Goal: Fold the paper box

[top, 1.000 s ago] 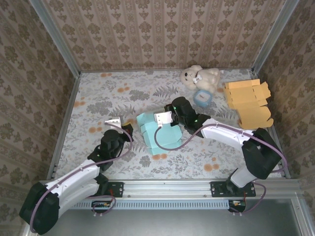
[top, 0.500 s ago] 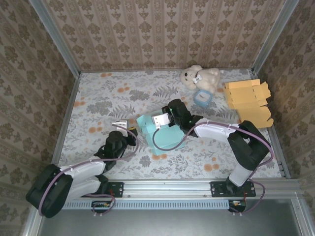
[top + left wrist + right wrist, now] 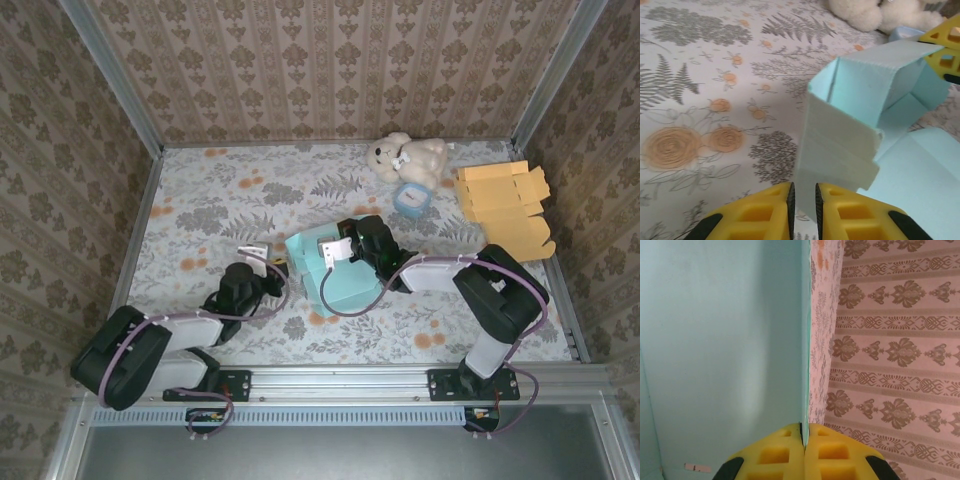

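A light blue paper box (image 3: 345, 290) lies partly folded in the middle of the table, some of its panels standing up. My right gripper (image 3: 332, 262) is shut on the thin edge of one upright panel (image 3: 720, 340), which runs straight into the closed pads of the right gripper (image 3: 803, 426). In the left wrist view its yellow fingers (image 3: 945, 45) show at the box's far corner. My left gripper (image 3: 275, 268) sits low at the box's left side. The left gripper (image 3: 803, 186) is open by a narrow gap, with the pale stepped flap (image 3: 840, 135) just ahead of its tips.
A white plush bear (image 3: 405, 157) and a small blue tub (image 3: 410, 199) sit at the back right. Flat orange box blanks (image 3: 505, 205) lie by the right wall. Patterned walls close in the table on three sides.
My left gripper has slid right up to the box's left flap and its jaws have parted a little. The right gripper has come down a little.
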Robot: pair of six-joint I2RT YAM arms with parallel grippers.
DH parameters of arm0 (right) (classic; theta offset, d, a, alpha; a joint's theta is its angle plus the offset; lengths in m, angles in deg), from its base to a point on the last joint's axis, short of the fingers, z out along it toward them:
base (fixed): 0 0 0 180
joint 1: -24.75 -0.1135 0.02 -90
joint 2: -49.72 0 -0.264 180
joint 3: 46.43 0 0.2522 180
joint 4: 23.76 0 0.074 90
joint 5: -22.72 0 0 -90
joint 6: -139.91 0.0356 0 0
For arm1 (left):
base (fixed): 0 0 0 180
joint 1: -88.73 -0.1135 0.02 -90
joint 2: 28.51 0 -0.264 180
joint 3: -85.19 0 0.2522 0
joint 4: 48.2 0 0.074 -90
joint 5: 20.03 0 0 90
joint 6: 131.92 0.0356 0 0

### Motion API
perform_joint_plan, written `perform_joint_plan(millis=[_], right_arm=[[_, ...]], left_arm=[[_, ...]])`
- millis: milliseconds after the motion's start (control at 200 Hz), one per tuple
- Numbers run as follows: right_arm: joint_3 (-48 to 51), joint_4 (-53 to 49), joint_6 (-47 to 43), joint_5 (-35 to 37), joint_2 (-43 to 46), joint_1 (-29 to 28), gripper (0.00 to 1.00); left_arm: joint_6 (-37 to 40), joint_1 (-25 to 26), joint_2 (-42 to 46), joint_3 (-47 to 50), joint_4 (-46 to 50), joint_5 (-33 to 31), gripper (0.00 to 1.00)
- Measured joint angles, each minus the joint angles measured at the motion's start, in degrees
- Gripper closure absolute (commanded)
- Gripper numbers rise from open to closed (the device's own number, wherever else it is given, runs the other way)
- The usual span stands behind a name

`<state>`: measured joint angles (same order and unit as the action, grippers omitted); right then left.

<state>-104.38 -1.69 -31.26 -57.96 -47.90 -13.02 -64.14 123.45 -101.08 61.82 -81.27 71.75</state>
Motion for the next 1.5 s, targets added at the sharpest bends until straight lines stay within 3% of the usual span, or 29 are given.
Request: perform_joint_plan(millis=[215, 840, 1245, 1500], right_arm=[[1.0, 1.8, 0.1, 0.0, 0.0, 0.4, 1.0], [1.0, 1.8, 0.5, 0.0, 0.0, 1.0, 1.0], [1.4, 2.7, 1.1, 0.7, 0.0, 1.1, 1.0], [1.9, 4.3, 1.9, 1.1, -0.1, 1.1, 1.0]], left_arm=[[0.0, 0.0, -6.2, -1.8, -4.7, 4.3, 0.77], [-0.7, -0.7, -14.9, -5.7, -10.3, 8.8, 0.73], [-3.7, -0.7, -24.6, -7.0, -22.2, 14.7, 0.76], [-3.7, 0.2, -25.2, -9.2, -21.7, 14.1, 0.84]])
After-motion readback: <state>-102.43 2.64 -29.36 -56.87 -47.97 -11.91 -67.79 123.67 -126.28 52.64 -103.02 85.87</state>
